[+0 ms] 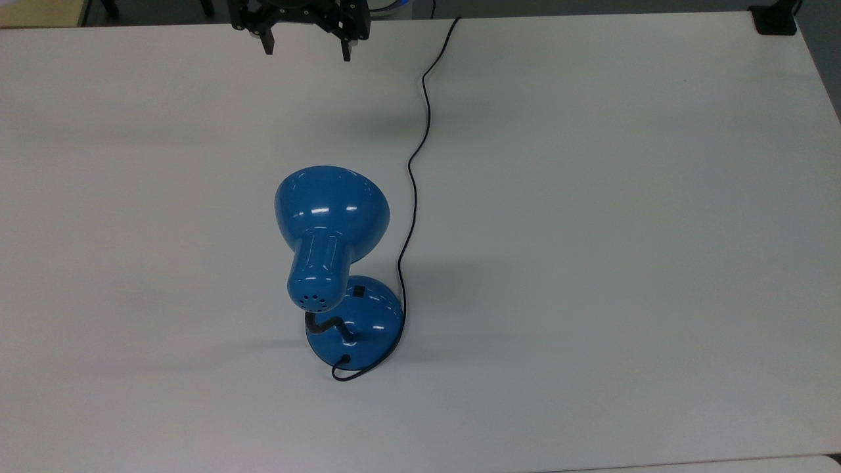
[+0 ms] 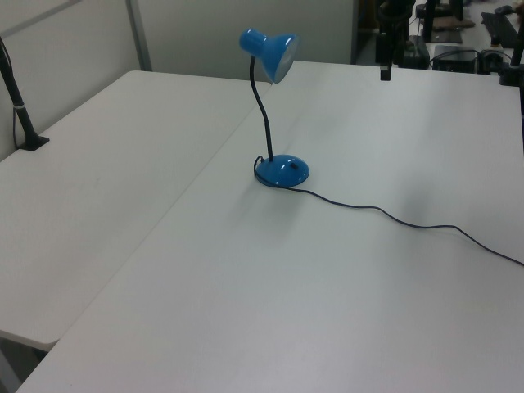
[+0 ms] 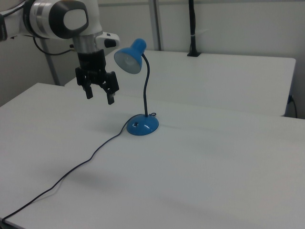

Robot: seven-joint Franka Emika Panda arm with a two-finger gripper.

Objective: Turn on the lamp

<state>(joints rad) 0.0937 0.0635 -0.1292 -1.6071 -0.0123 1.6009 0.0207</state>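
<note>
The arm (image 3: 62, 19) is white and rounded, with grey joint caps and a dark ring at the wrist. Its claw (image 3: 99, 94) is black, two blunt fingers (image 3: 110, 98) on what looks like angular, open framing.

White tabletop (image 1: 591, 197) is filling most of the top view, matte, soft reflections showing on it. A second white table (image 2: 98, 180) is sitting alongside in the left view, edge to edge with the main one, a thin seam running between them. In the right view that second table (image 3: 228, 76) is lying behind the main one. A black post (image 3: 192, 28) with a flat base is standing on its far edge; the same post (image 2: 20, 115) is showing at the left view's left. Light grey wall panels (image 3: 228, 26) with a metal upright (image 3: 155, 24) are backing the tables. Dark cluttered equipment (image 2: 442, 33) is sitting past the far edge in the left view. Even, diffuse overhead lighting.
</note>
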